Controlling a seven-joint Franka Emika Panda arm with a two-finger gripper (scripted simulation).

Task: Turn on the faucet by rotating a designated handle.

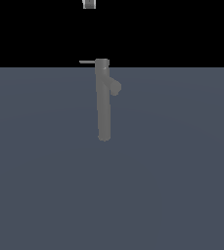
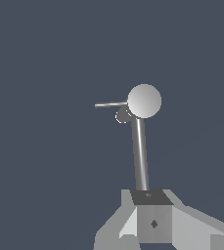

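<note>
The faucet [image 1: 102, 102] is a tall grey column standing upright on the floor, with a short angled spout [image 1: 114, 87] near its top. The handle [image 1: 87, 62] is a thin light rod projecting from the top cap toward the exterior view's left. My gripper [image 1: 89, 4] is far above it, only its tip showing at the upper edge, roughly over the handle. The wrist view looks down on the round cap [image 2: 144, 101], the handle [image 2: 111, 104], the spout [image 2: 122, 115] and the column [image 2: 141, 156]. My gripper [image 2: 151, 197] appears shut and empty, touching nothing.
A flat blue-grey floor [image 1: 182, 185] surrounds the faucet on all sides. Black background lies beyond its far edge. No other objects show.
</note>
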